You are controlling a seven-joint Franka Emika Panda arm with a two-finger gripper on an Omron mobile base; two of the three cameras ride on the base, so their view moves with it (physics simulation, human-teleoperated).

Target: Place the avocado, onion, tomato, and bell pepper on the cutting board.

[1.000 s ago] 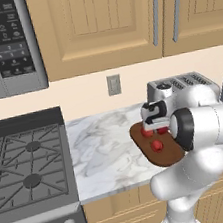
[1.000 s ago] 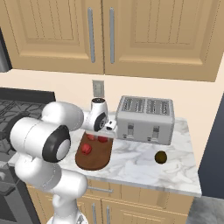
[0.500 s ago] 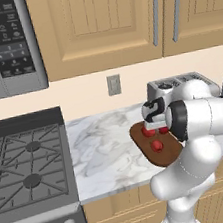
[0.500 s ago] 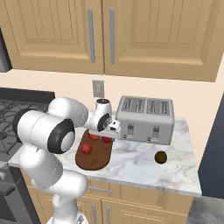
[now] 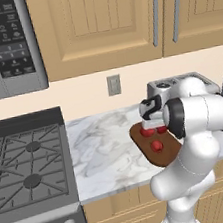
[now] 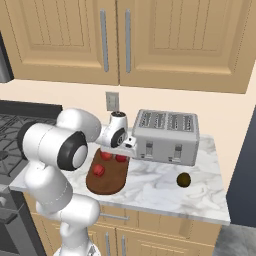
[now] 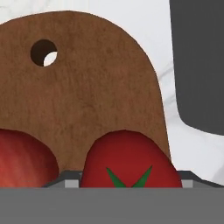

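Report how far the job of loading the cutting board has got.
Looks done: three red pieces lie on the cutting board, one of them showing a green stem mark.
In hand: the gripper hangs low over the board's far end; whether it grips anything cannot be told.
Left: the avocado sits on the counter in front of the toaster, apart from the board.
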